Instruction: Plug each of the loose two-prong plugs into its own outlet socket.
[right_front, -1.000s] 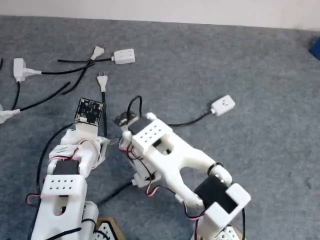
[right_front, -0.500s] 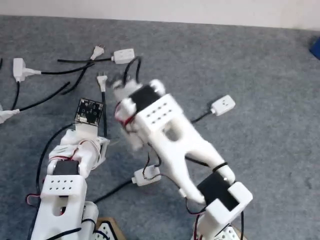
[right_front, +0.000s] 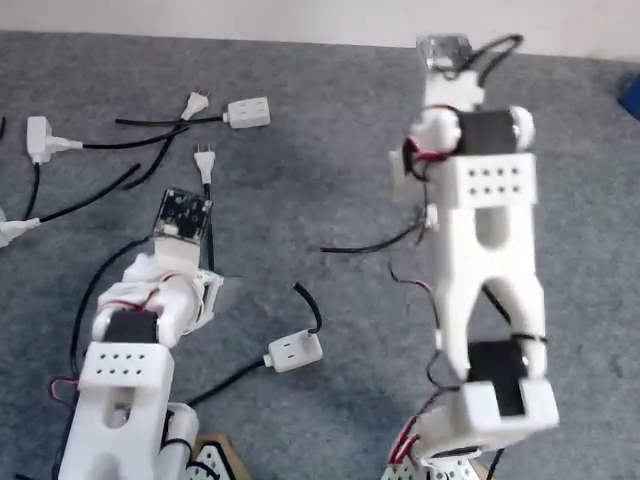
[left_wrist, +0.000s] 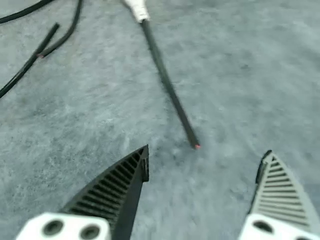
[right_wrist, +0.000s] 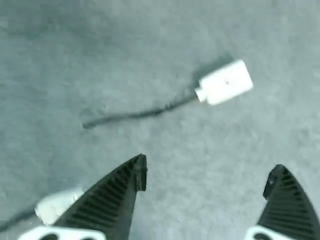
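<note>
Grey carpet (right_front: 330, 130) beneath left claw (left_wrist: 206, 150) and right claw (right_wrist: 209, 162), both wide, empty.

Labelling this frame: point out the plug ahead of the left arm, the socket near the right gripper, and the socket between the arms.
Plug (left_wrist: 136, 7): left wrist view, white body.
Right socket (right_wrist: 226, 82): right wrist view, block's middle.
Middle socket (right_front: 295, 350): high view, top face.

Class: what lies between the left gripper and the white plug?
In the left wrist view, a black cable runs from the plug over the carpet, ending just short of the open left gripper.
</note>
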